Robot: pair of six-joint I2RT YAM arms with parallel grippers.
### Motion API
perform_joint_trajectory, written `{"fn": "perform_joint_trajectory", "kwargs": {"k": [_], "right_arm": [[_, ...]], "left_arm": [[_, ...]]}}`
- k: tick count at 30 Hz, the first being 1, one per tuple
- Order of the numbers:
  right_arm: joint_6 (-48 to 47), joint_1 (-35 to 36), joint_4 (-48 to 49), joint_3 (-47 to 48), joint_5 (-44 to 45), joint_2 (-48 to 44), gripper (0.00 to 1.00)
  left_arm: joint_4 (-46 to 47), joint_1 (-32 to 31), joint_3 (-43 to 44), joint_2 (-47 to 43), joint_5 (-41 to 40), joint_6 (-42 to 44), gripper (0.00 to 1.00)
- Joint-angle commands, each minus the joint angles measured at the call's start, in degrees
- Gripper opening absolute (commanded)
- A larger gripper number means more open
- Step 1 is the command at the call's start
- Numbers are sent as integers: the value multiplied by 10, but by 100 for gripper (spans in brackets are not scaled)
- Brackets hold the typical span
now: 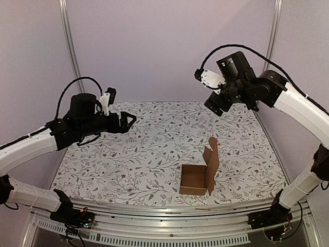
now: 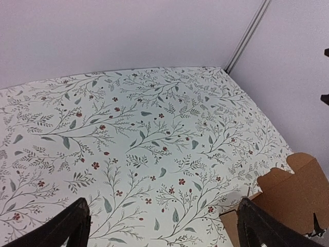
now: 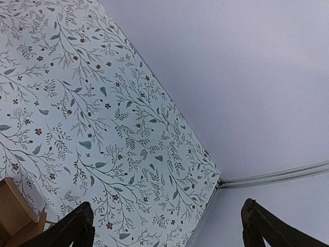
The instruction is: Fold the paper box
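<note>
The paper box point(image 1: 194, 180) is a small brown cardboard carton standing open near the table's front edge, right of centre, with its lid flap point(image 1: 211, 154) upright on the right side. My left gripper point(image 1: 129, 120) hovers open well to the box's left and farther back, holding nothing. In the left wrist view the box point(image 2: 294, 193) shows at the lower right, beside the right fingertip point(image 2: 259, 226). My right gripper point(image 1: 213, 105) hangs open high above the back of the table, behind the box, empty. The right wrist view catches only a corner of the box point(image 3: 13, 212) at the lower left.
A floral cloth point(image 1: 154, 149) covers the table. Grey walls with metal posts point(image 1: 69, 46) close in the back and sides. A metal rail point(image 1: 169, 211) runs along the front edge between the arm bases.
</note>
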Motion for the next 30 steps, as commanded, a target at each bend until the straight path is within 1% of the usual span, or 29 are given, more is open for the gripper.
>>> {"fn": "perform_joint_trajectory", "kwargs": {"k": [1, 4, 6, 8, 10, 11, 14, 15, 16, 17, 18, 19, 20, 21, 22, 24, 25, 26, 28, 29, 30], "right_arm": [[18, -30, -5, -84, 18, -2, 99], [15, -31, -8, -126, -71, -54, 99], [15, -30, -14, -139, -107, -92, 99], [11, -31, -37, -144, -140, -120, 99], [9, -30, -70, -136, -150, -132, 99], [9, -30, -82, -134, -151, -133, 99], [16, -36, -74, -161, -155, -155, 99], [28, -36, -76, -168, -132, -157, 99], [40, -38, -75, -174, -91, -152, 99], [46, -41, -71, -185, -28, -147, 99], [50, -44, -71, -189, 36, -134, 99], [49, -50, -79, -188, 88, -120, 99], [48, -61, -90, -185, 110, -95, 99], [54, -73, -100, -181, 119, -82, 99], [60, -84, -102, -180, 125, -76, 99], [59, -90, -103, -176, 144, -69, 99], [45, -90, -104, -170, 127, -70, 99], [37, -91, -106, -165, 87, -80, 99], [19, -96, -121, -148, -48, -111, 99], [29, -105, -138, -130, -122, -124, 99], [53, -114, -157, -109, -185, -137, 99]], "left_arm": [[10, -9, 19, 69, 7, 9, 99], [48, -24, 28, 90, 27, 3, 99], [56, -37, 40, 109, 49, 4, 99], [54, -58, 56, 132, 52, 9, 99], [55, -83, 66, 145, 29, 18, 99], [56, -96, 71, 147, 3, 24, 99], [70, -138, 64, 147, -103, 58, 99], [77, -140, 57, 152, -137, 53, 99], [78, -136, 48, 164, -160, 33, 99], [63, -132, 50, 181, -183, 3, 99], [28, -127, 66, 202, -187, -23, 99], [-12, -124, 89, 225, -167, -26, 99], [-43, -123, 106, 241, -141, -21, 99], [-51, -123, 112, 250, -111, -22, 99], [-39, -123, 107, 251, -83, -25, 99], [36, -125, 66, 237, -48, -38, 99], [90, -126, 46, 229, -31, -40, 99], [123, -126, 35, 223, -22, -39, 99], [150, -132, 35, 220, -9, -17, 99], [148, -136, 45, 222, -4, 1, 99], [137, -140, 57, 227, 0, 17, 96]]}}
